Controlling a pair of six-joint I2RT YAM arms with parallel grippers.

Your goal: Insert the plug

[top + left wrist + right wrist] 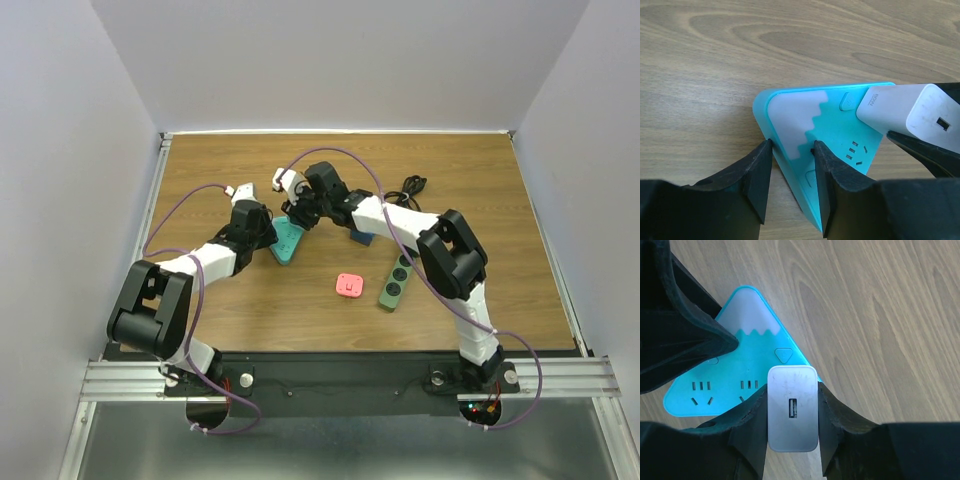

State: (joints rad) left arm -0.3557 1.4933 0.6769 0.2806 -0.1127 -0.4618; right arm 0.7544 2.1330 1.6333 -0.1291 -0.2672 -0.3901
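A turquoise triangular power strip [287, 243] with a white mountain pattern lies on the wooden table. My left gripper [792, 147] is shut on one side of the strip [810, 120], with one finger at its outer edge and the other on its top face. My right gripper [792, 395] is shut on a white USB charger plug [792, 407]. It holds the plug over the strip [740, 355], beside its sockets and just below the button. The plug [905, 112] shows at the strip's right side in the left wrist view. Its prongs are hidden.
A pink square piece [348, 285] lies near the table's middle front. A dark green power strip [397, 281] lies to its right. A blue object [361, 238] sits under the right arm. A black cable [410, 187] is coiled farther back.
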